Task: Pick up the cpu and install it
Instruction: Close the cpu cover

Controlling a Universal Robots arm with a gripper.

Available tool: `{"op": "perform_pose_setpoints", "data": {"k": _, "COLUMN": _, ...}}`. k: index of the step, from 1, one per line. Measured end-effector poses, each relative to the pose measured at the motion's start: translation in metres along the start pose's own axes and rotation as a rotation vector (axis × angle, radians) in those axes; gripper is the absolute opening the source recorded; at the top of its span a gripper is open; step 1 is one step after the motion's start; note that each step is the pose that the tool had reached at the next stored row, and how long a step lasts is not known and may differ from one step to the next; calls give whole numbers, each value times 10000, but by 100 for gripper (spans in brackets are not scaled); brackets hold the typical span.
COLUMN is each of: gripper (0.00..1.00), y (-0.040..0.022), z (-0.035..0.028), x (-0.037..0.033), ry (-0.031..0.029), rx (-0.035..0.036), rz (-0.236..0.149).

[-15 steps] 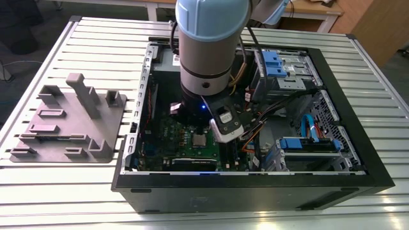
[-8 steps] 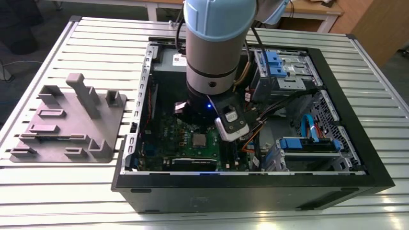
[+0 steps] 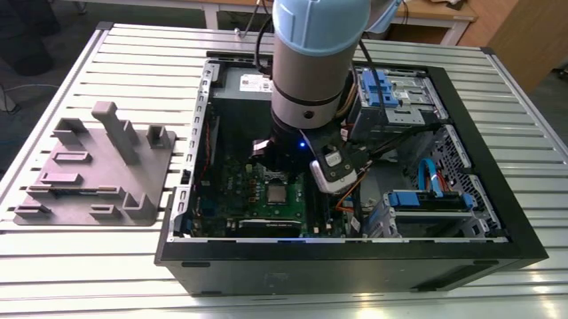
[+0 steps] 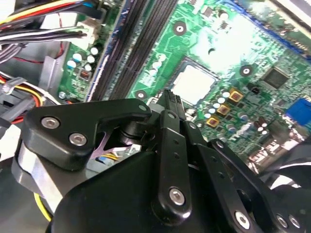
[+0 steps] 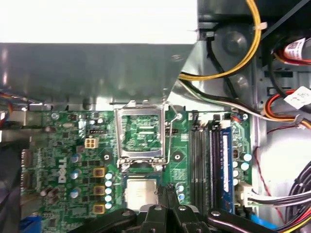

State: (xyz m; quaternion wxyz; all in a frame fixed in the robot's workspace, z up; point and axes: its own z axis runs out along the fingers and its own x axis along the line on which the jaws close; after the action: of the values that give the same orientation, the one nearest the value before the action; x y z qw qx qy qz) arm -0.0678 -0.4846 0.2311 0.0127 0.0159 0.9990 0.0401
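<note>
I see the grey tray (image 3: 89, 189) on the slatted desk (image 3: 80, 279) beside the open case (image 3: 355, 269), green board (image 5: 63, 145) inside.

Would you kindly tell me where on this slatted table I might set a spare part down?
The silver slatted metal table is bare between the grey moulded plastic tray and the near edge, and beyond the tray too. Inside the open black computer case it is crowded: grey robot arm, cables, drive cages.

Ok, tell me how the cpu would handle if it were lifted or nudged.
The cpu is a thin flat square, so probably stiff and light. Its smooth metal top looks slippery, with little edge for the jaws. Lying flat on the green board, it should neither roll nor tip.
</note>
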Motion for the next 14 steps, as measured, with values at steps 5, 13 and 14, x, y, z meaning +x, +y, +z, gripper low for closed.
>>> {"op": "perform_pose_setpoints", "data": {"k": 5, "gripper": 11, "y": 75, "z": 17, "x": -85, "ry": 0, "rx": -1, "rz": 0}}
{"op": "perform_pose_setpoints", "data": {"k": 13, "gripper": 11, "y": 123, "z": 38, "x": -136, "ry": 30, "rx": -9, "rz": -374}}
{"op": "perform_pose_setpoints", "data": {"k": 14, "gripper": 11, "y": 122, "z": 39, "x": -136, "ry": 40, "rx": -12, "rz": -498}}
